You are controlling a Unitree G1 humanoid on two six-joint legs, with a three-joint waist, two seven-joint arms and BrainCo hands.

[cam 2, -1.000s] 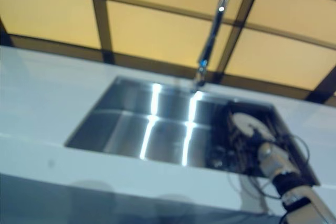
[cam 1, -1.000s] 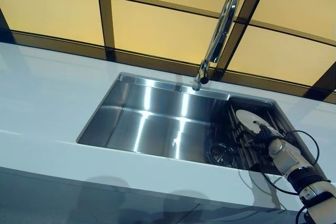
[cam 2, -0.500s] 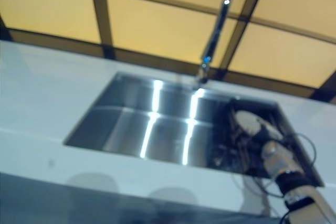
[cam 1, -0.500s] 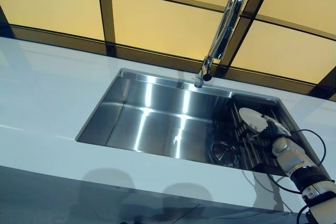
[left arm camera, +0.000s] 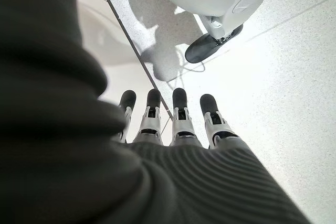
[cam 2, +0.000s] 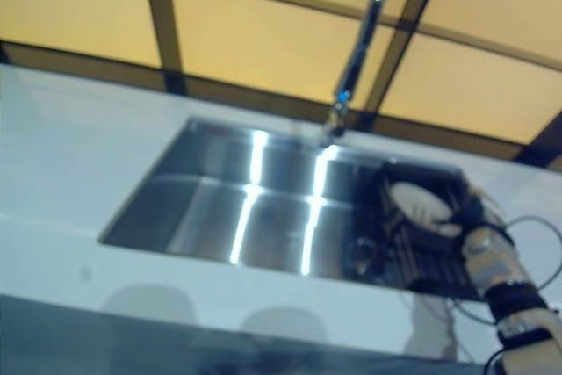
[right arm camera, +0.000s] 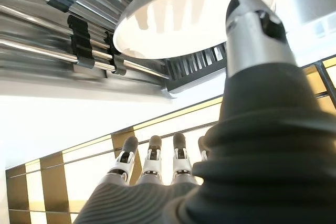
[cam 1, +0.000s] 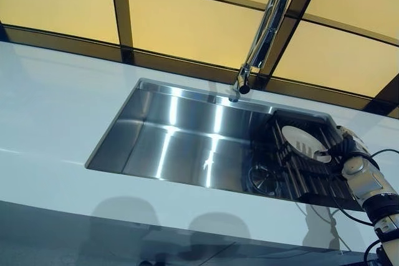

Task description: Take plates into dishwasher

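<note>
Right hand [cam 1: 346,148] reaches the plate [cam 1: 303,143] in the sink's rack [cam 1: 299,169], fingers straight, thumb against the plate; it needs a firm rim pinch before lifting clear.

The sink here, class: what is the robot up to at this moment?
The robot's right hand is reaching into the right end of the steel sink, where a white plate stands in a dark rack. Its thumb lies against the plate's rim while its fingers are straight, so there is no firm grip yet. The left hand hangs open over the floor.
</note>
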